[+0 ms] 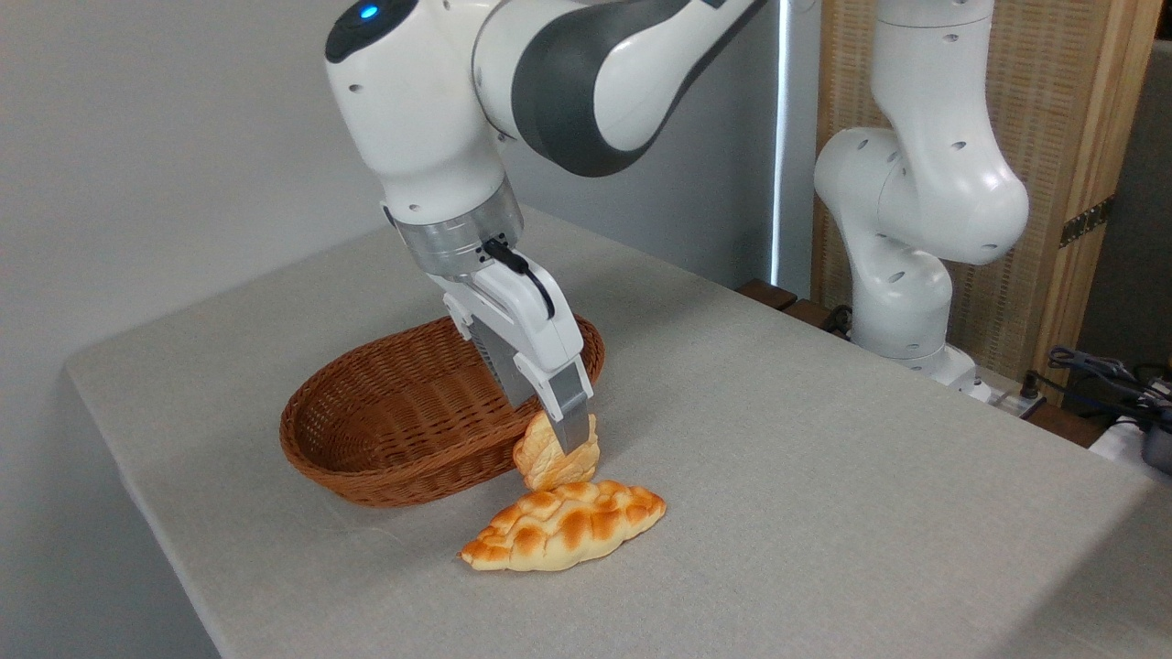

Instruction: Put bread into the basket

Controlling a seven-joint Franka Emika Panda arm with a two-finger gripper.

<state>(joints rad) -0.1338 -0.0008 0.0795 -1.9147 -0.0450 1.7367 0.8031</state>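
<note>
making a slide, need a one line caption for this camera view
Franka claw open above a small bun beside the wicker basket, braided loaf in front.

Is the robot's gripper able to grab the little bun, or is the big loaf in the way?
Probably yes. The gripper already sits above the little bun, fingers open. The big loaf lies in front, beside it, not blocking from above.

Tool [560,437] open above bread [549,462] beside basket [366,430]
</note>
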